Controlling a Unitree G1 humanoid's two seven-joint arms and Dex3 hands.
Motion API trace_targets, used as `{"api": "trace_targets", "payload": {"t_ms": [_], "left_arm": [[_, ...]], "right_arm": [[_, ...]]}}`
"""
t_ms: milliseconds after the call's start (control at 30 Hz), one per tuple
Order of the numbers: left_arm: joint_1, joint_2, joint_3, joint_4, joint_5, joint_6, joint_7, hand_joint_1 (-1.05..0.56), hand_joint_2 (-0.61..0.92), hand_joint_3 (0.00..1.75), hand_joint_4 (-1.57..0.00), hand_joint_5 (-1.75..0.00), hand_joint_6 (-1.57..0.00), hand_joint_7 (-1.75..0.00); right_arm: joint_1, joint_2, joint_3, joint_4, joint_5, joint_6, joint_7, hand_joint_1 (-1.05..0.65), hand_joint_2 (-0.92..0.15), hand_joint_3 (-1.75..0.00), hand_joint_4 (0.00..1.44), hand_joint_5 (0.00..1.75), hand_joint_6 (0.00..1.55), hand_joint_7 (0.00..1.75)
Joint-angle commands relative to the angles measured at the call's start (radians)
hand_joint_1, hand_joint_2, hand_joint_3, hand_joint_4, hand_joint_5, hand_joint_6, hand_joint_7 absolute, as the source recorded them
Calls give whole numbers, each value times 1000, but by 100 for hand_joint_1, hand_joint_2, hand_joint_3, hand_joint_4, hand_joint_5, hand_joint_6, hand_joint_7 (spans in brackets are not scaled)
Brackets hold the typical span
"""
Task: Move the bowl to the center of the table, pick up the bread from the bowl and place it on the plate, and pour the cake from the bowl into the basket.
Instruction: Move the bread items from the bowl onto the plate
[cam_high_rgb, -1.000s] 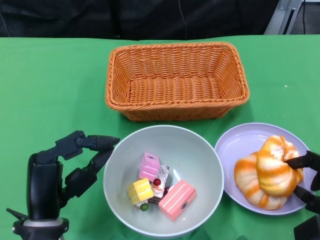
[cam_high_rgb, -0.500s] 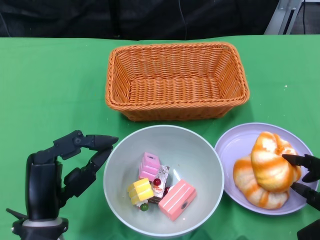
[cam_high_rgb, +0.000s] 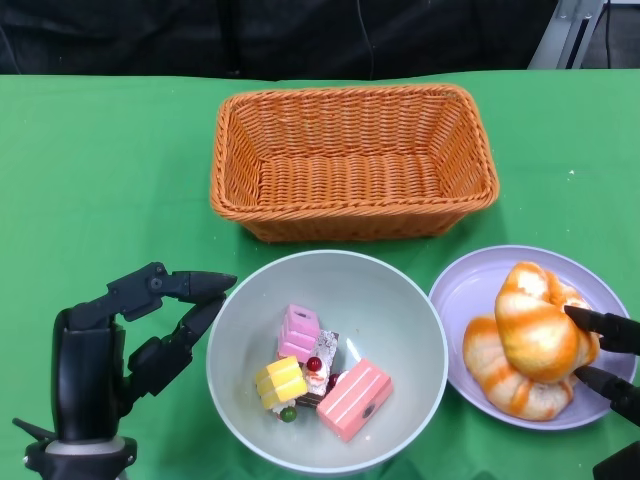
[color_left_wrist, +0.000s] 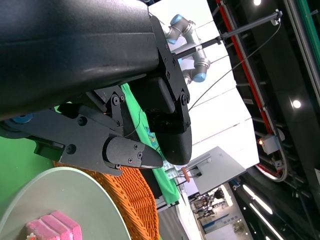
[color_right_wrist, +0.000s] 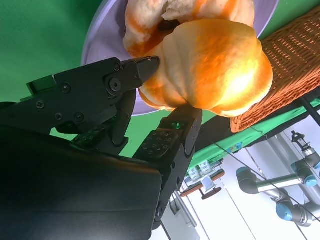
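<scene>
From my head view, the green tabletop (cam_high_rgb: 100, 170) carries the orange wicker basket (cam_high_rgb: 352, 160) at the far middle, with the pale green bowl (cam_high_rgb: 326, 360) just in front of it and the lilac plate (cam_high_rgb: 480, 290) just beside the bowl on my right. Inside the bowl lie the cake pieces: a pink one (cam_high_rgb: 298, 332), a yellow one (cam_high_rgb: 280, 382) and a larger pink block (cam_high_rgb: 353, 398), bunched together with a red cherry among them. The bread (cam_high_rgb: 525, 340), orange and white swirled, sits on the plate. My right hand (cam_high_rgb: 608, 365) is at the plate's near right edge, its fingers reaching to either side of the bread. My left hand (cam_high_rgb: 150, 330) hovers beside the bowl's left rim, fingers apart and holding nothing.

In my right wrist view, my right hand (color_right_wrist: 165, 92) has one fingertip against the bread (color_right_wrist: 215, 65) and another under it, and I am opening my fingers to let it go; the plate (color_right_wrist: 107, 37) lies behind and the basket (color_right_wrist: 295, 65) beyond.

In my left wrist view, my left hand (color_left_wrist: 145, 145) is partly open, fingertips apart above the bowl (color_left_wrist: 60, 200); a pink cake piece (color_left_wrist: 52, 227) shows inside, the basket (color_left_wrist: 132, 200) just past the rim.
</scene>
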Motion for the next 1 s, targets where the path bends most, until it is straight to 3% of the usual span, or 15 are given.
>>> {"api": "trace_targets", "payload": {"t_ms": [33, 167, 533, 700, 1000], "left_arm": [[3, 14, 1, 25, -11, -20, -8, -21, 92, 20, -87, -90, -104, -44], [3, 13, 0, 23, -18, -21, -14, -20, 92, 20, -87, -90, -104, -44], [-3, 12, 3, 33, -17, -34, -14, -19, 92, 21, -86, -91, -104, -43], [-3, 13, 9, 29, -13, -28, -10, -21, 92, 21, -87, -91, -105, -43], [7, 15, 10, 27, -17, -24, -16, -21, 92, 19, -87, -90, -105, -43]], "right_arm": [[18, -25, 6, -47, -19, 37, 2, -54, -92, -4, 65, 23, 51, 0], [27, -24, 7, -75, -27, 58, -7, -61, -92, -6, 60, 17, 39, 0], [33, -39, 11, -106, -31, 28, -5, -73, -92, -12, 50, 9, 39, 0], [23, -37, 8, -104, 25, -94, 48, -84, -92, -17, 40, 4, 39, 0], [16, -26, -3, -78, 39, -183, 66, -96, -92, -27, 33, 0, 34, 0]]}}
